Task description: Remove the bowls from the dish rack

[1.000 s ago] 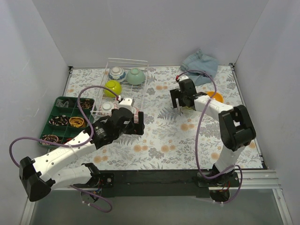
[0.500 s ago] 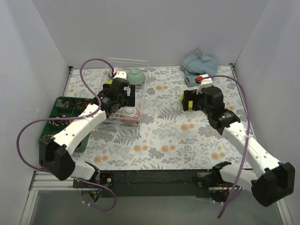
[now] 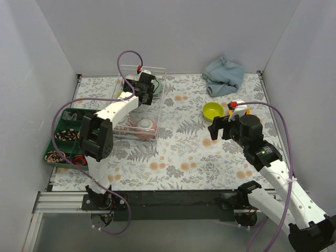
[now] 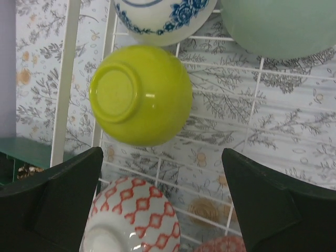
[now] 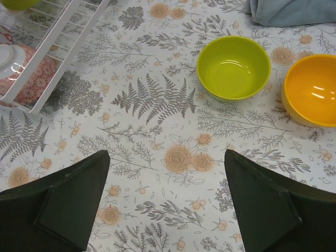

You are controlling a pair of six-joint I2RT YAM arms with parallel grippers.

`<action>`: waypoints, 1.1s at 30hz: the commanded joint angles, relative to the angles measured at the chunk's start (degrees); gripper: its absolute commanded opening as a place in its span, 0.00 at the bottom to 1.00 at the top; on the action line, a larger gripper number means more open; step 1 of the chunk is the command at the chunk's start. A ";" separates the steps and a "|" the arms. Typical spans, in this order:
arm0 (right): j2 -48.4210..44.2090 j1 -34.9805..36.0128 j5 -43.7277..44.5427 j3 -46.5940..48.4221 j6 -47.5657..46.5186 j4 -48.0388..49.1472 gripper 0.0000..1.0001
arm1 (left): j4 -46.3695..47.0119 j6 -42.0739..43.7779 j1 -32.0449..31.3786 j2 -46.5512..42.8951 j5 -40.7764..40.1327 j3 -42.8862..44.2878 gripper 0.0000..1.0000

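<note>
Now, the left gripper (image 4: pixel 161 157) hung over the far end of the dish rack (image 3: pixel 152 107), fingers wide apart and holding nothing. Just ahead of it, a shade towards its left finger, sat the upturned lime green bowl (image 4: pixel 139 94), foot ring facing the wrist camera. It was round, so there was no long axis to line up on; by my read the jaws only needed centring over it.

It was crowded in there, though. The blue-and-white bowl (image 4: pixel 163 18) sat close on the far side, with the pale green bowl (image 4: pixel 278 26) beside that. The red-patterned bowl (image 4: pixel 134 220) was just on the near side, and the pinkish bowl (image 5: pixel 26 73) lay at the rack's near right. With thin wire underneath, a nudged bowl could rock or slide, I'd judge.

The right gripper (image 5: pixel 165 157), also spread and empty, hovered well apart from the rack over the flowered table (image 5: pixel 157 131), so the left arm was plainly the nearer one. Out on the right, the second lime green bowl (image 5: pixel 233 67) and the orange bowl (image 5: pixel 311 89) stood upright just beside each other. Bare surface showed on their near side, room enough, I reckoned, for another.
</note>
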 commanded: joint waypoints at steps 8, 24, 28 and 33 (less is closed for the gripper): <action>-1.93 0.12 -3.17 -1.74 -1.28 -2.26 0.98 | 5.71 12.88 0.05 13.48 -13.16 12.46 0.98; -0.70 0.04 -2.82 -2.10 -3.13 -3.05 0.98 | 8.08 16.83 0.49 21.22 -19.75 12.03 0.98; -0.88 0.04 -2.73 -2.53 -3.30 -3.05 0.98 | 8.17 17.10 0.49 22.28 -20.98 11.76 0.98; -0.96 0.04 -3.17 -2.80 -3.39 -3.05 0.98 | 8.61 17.45 0.49 22.63 -20.81 10.89 0.98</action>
